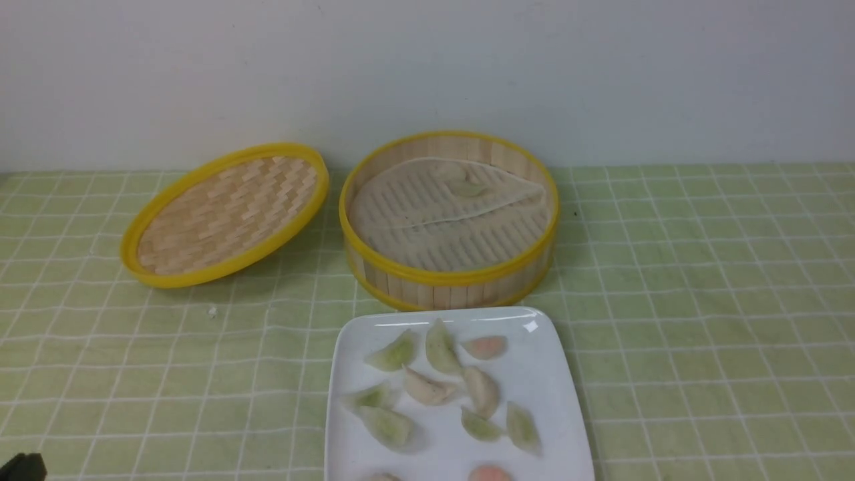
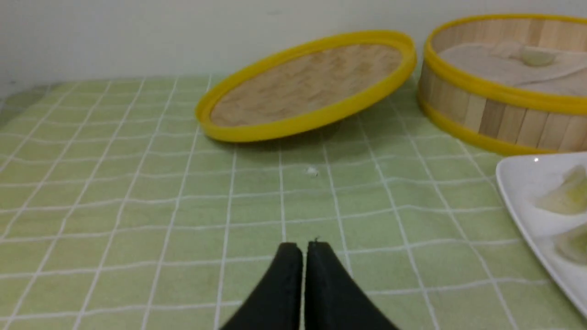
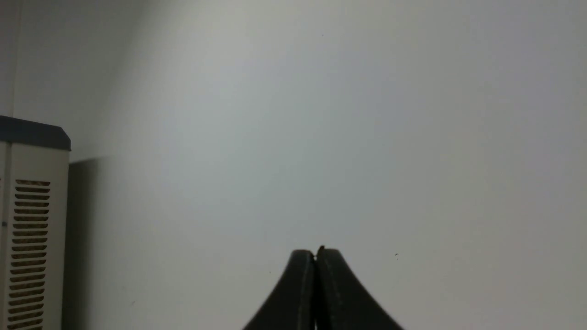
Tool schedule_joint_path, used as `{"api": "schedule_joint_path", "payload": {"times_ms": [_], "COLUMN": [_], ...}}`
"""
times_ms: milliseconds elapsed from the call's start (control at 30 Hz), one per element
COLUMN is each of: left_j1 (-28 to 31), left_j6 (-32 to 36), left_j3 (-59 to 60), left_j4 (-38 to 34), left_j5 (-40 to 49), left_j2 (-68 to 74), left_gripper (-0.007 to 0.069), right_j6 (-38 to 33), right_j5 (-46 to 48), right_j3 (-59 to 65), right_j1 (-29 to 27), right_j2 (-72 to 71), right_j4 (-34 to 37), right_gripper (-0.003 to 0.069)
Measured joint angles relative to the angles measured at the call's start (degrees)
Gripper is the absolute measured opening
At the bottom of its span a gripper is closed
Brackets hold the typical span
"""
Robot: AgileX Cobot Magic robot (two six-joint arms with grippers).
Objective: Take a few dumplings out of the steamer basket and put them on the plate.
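From where I stand, everything reads off the plate (image 1: 578, 427). Straight beyond it sits the basket (image 1: 449, 275), and in there, toward the far wall of it, lie two pale dumplings (image 1: 467, 188), close together. The left claw (image 2: 304, 250) is clenched on nothing, low over the desk (image 1: 641, 280) on the left side of the plate. So the pair lies ahead of that claw and to its right, past the plate's far edge. The right claw (image 3: 315, 256) is clenched and empty too, facing bare wall, so I can't say which is nearer. Whichever goes must reach over the basket's rim and open first.
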Motion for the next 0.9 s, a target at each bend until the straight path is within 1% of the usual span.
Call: {"api": "schedule_joint_path", "payload": {"times_ms": [167, 900], "left_j1": [0.26, 0.26], "left_j6": [0.48, 0.48], "left_j3": [0.12, 0.12], "left_j4": [-0.67, -0.79], "left_j5": [3.56, 3.96], "left_j2": [0.0, 0.0], "left_gripper": [-0.0006, -0.0006], "right_j6": [0.0, 0.0], "right_j5": [0.0, 0.06], "right_j3": [0.0, 0.0], "right_j1": [0.0, 0.0], "right_j2": [-0.02, -0.02], "right_j4": [0.0, 0.0], "right_gripper": [-0.0014, -0.0014]}}
